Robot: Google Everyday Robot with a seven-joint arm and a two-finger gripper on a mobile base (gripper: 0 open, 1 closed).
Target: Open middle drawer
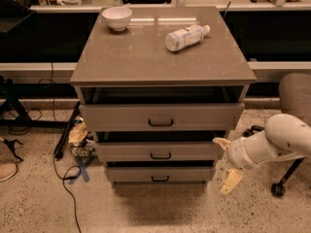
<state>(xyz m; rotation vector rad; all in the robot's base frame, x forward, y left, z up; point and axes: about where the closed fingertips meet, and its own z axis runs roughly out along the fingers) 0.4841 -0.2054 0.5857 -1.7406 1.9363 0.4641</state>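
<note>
A grey cabinet [160, 57] has three flat-fronted drawers, each with a small black bar handle. The middle drawer [126, 151] sits between the taller top drawer [121, 116] and the smaller bottom drawer [131, 174], and its handle [160, 156] is at its centre. Dark gaps show above each drawer front. My gripper [226, 162] is open, with its cream fingers [231, 181] spread wide. It hangs just off the cabinet's right front corner, level with the middle and bottom drawers, touching nothing that I can see.
A white bowl [117, 18] and a plastic bottle [186, 37] lying on its side are on the cabinet top. A wheeled chair [294, 98] stands at the right. Cables [65, 178], a black stand leg [65, 135] and crumpled packaging [79, 136] lie on the floor at the left.
</note>
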